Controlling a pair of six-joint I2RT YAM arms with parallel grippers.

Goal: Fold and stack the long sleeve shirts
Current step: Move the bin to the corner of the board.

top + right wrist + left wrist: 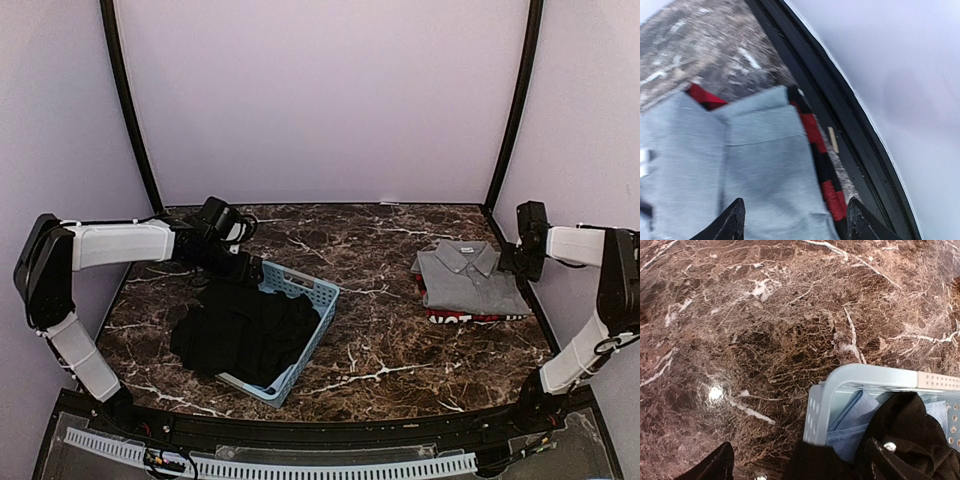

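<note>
A large black shirt lies crumpled over the near-left side of the light-blue basket, spilling onto the table. My left gripper is at the basket's far-left corner. In the left wrist view it is open, with black shirt cloth between and beside its fingers. A folded grey shirt lies on a red-edged shirt at the right. My right gripper is open just above the grey shirt, with the red-edged one showing beneath it in the blurred right wrist view.
The basket holds a light-blue cloth under the black shirt. A black frame rail and the pale wall run just right of the folded stack. Brown marble table lies between basket and stack.
</note>
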